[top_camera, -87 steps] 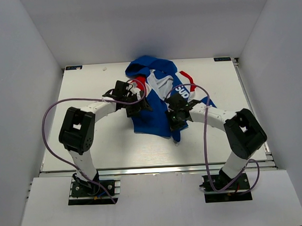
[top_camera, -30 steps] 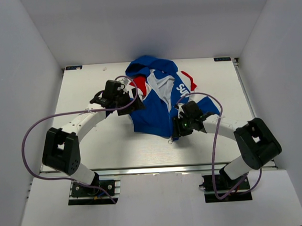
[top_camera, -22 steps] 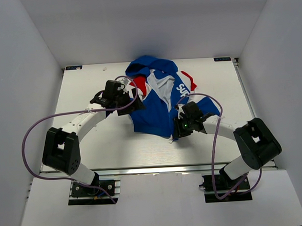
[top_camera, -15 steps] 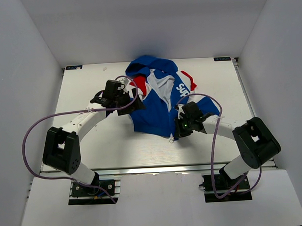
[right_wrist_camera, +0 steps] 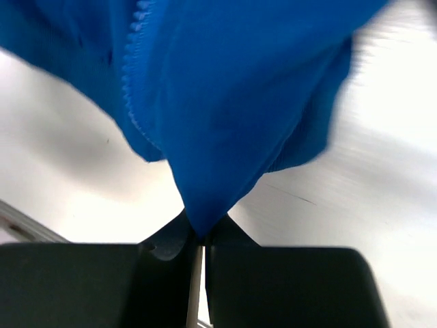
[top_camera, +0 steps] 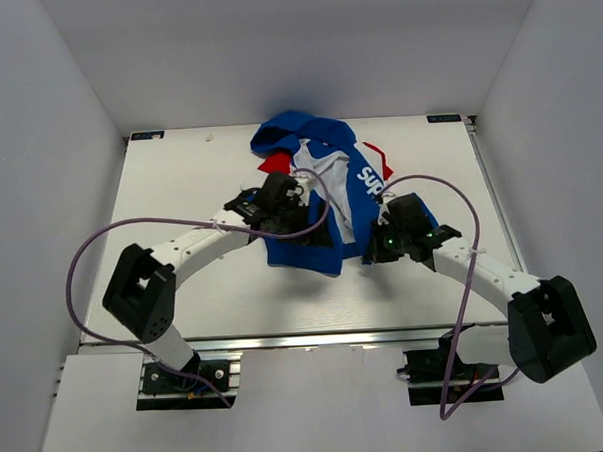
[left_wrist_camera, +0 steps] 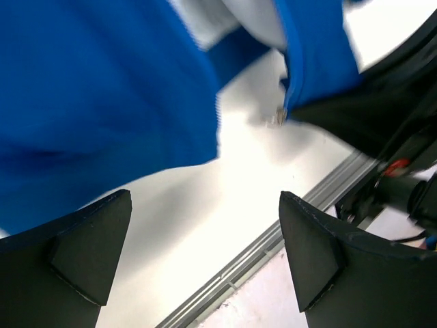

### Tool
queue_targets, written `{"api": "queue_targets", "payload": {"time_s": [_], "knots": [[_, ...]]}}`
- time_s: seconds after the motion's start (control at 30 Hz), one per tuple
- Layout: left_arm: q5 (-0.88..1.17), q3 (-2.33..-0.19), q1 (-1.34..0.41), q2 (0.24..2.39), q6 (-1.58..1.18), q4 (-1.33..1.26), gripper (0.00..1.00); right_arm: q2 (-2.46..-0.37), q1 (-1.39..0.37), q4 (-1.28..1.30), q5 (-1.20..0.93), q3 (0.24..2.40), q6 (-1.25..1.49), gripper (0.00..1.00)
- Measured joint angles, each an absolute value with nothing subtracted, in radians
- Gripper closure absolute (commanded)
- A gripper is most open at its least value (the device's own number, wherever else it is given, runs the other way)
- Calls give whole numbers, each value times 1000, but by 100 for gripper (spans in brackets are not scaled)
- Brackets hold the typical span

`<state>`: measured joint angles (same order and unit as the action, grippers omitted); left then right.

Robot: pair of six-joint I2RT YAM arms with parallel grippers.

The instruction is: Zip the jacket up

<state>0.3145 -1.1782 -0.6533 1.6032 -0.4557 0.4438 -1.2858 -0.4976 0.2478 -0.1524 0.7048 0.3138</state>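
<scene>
White tabletop, walled on three sides — the jacket lies open from the middle of the far edge down toward the centre.

We see the right claw closed on the very tip of the blue hem corner, near the zipper teeth. The left claw hangs wide over the other front panel, holding nothing. Our worry is that so little cloth is pinched that a hard pull could slip it free. The left claw, coming down on folded fabric, may also catch lining or both layers rather than the zipper end. The claws sit near each other, so a reach across could knock them together. Bare tabletop lies toward the near edge and both side edges — room, we judge, to draw the hem straight.
</scene>
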Motion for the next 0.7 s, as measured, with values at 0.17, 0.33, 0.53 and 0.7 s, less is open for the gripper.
{"api": "queue_targets", "payload": {"time_s": [0.17,0.33,0.53,0.7], "knots": [[270,-1269,-762,1725,-450,495,2,-1221,-442,279,-135,704,349,100],[215,-1323,-793,1845,-469,540,3,-1194,-431,289,-145,688,372,100],[116,-1401,-832,1937,-505,617,3,-1183,-420,293,-159,666,386,100],[67,-1424,-856,1974,-550,646,6,-1165,-413,294,-166,653,389,100]]}}
